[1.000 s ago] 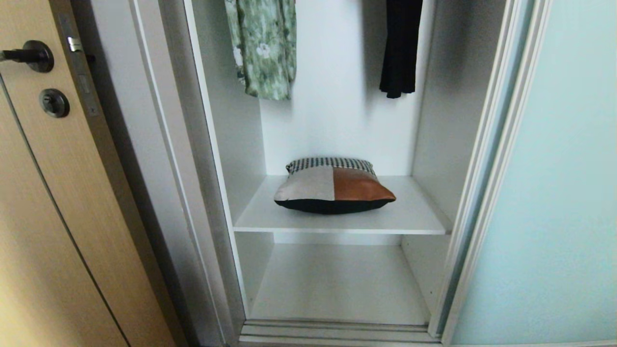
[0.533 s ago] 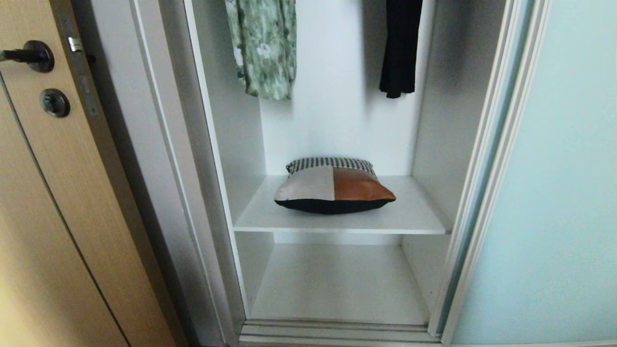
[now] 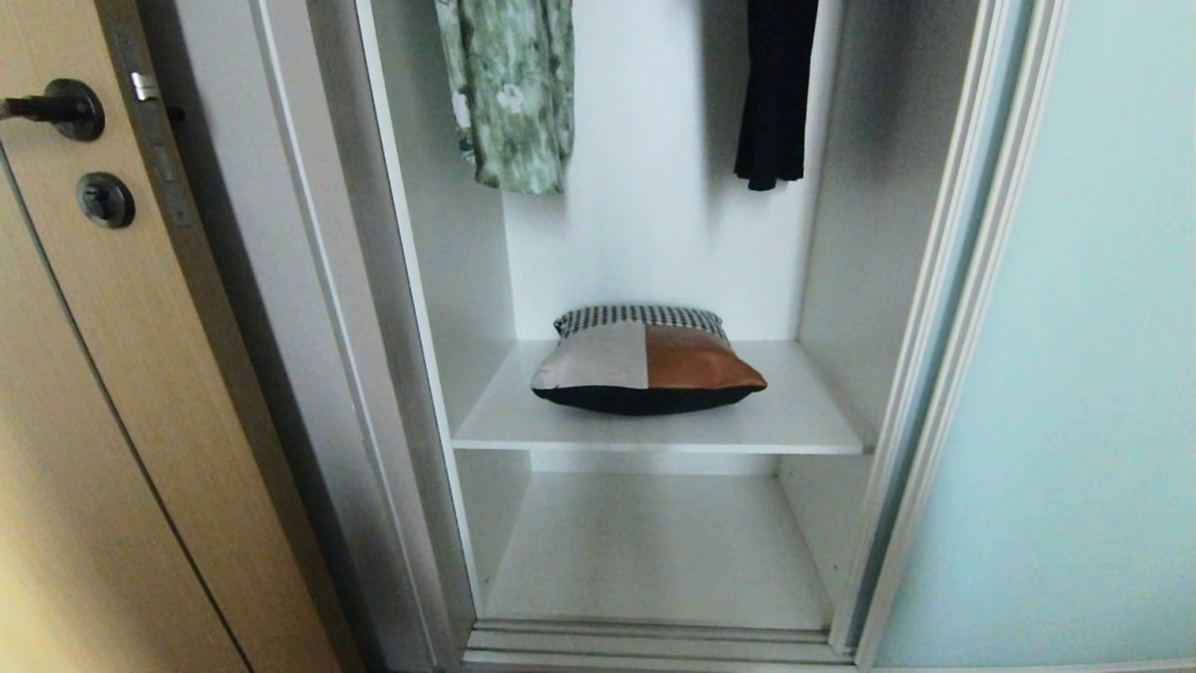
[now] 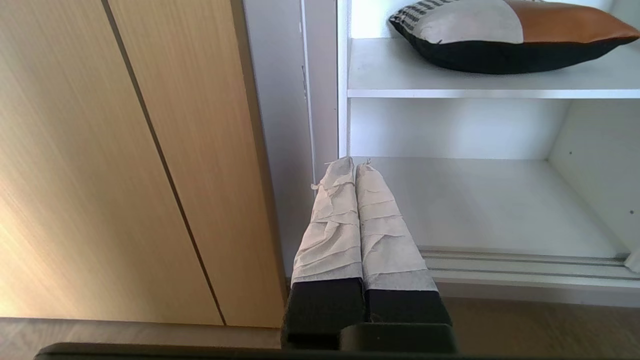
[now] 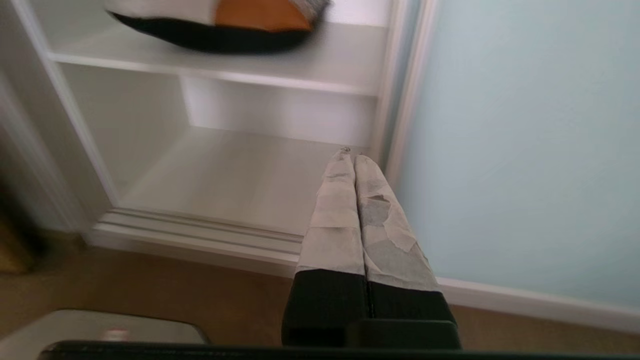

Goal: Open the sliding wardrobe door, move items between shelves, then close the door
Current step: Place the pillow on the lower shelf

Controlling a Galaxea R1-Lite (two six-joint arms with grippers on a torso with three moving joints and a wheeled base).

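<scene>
Frosted blue-green sliding wardrobe door (image 3: 1074, 374) sits slid to the right, compartment open, so opening looks done. Patchwork bundle (image 3: 647, 370), black, rust-orange and pale, lies on upper shelf (image 3: 804, 425); lower shelf (image 3: 654, 551) bare. Move and closing look still to do. Left pincer (image 4: 354, 162) and right pincer (image 5: 349, 154) both pressed together, holding nothing, low in front of the wardrobe.

Soft, even daylight fills the head view, brightest on the wardrobe's white back wall (image 3: 645, 252). The black garment (image 3: 774, 93) casts a blurred shadow to its left. The tan wooden door (image 4: 125, 160) glows warmly at its lower left. The right wrist view is smeared; the cushion (image 5: 215, 22) lacks crisp edges.
</scene>
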